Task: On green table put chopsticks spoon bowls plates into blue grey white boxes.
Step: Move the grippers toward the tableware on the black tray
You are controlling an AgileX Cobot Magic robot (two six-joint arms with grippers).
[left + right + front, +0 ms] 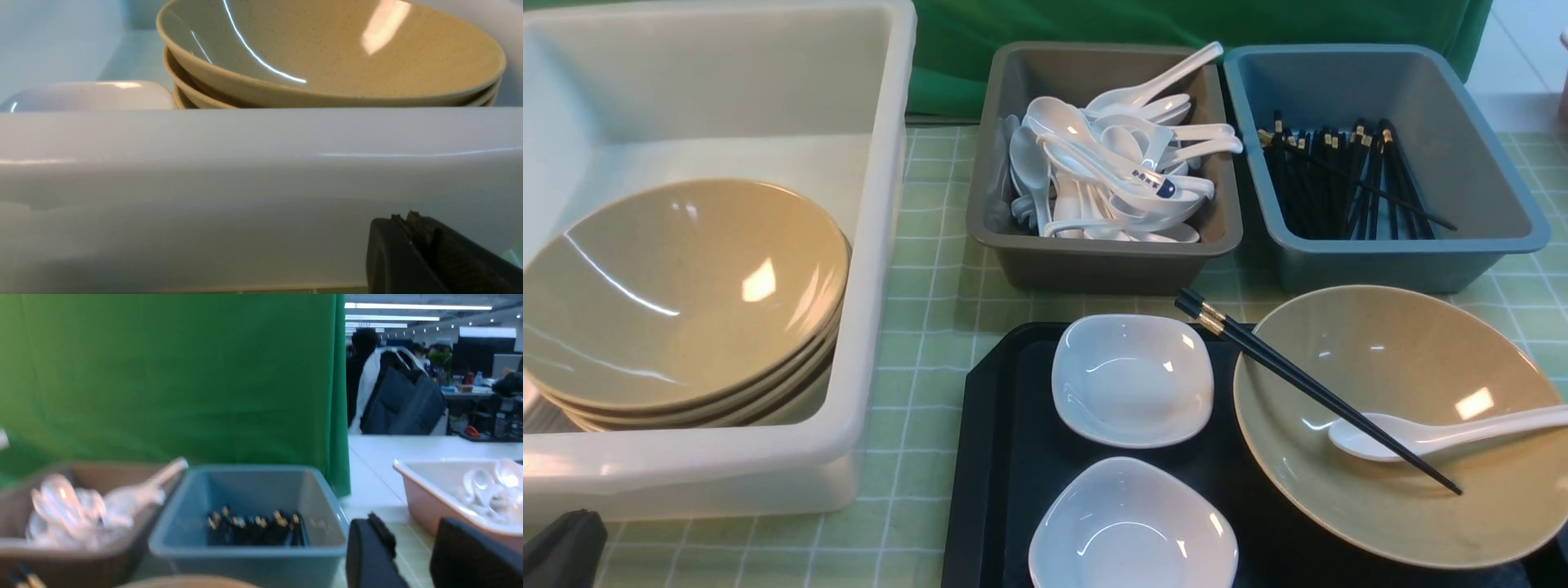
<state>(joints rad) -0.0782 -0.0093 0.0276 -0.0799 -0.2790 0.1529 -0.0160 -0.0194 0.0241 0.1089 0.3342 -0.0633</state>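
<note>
Front view, lower left: our left claw (560,547) sits low beside the white box (886,204), jaws pressed together on nothing.
Right claw (410,524): we see it only in the right wrist view, at that frame's lower right, with its jaws partly apart and nothing between them.
Near plate (1131,523): bottom centre, on the black tray (992,457). We judge it light, stiff, glossy and breakable, so we would pinch its raised rim at a corner.
Bowl (1380,359): lower right, on the tray. It is wide and probably the heaviest piece, with a slick rim that may tip in a one-sided grip. We would empty it first.
Spoon (1421,437): inside the bowl, handle running off the right edge. It looks light and slippery, and the grooved handle is the best hold.
Chopsticks (1307,384): a pair slanting over the bowl's upper-left rim, tips crossing the spoon. They are thin, stiff and prone to roll, so we would take both mid-length.
Far plate (1131,380): centre, on the tray, handling like the near one.
White box: left, holding stacked bowls (678,294).
Grey box (1094,265): top centre, full of spoons.
Blue box (1380,265): upper right, holding black sticks.
Green table (931,327): under everything.
</note>
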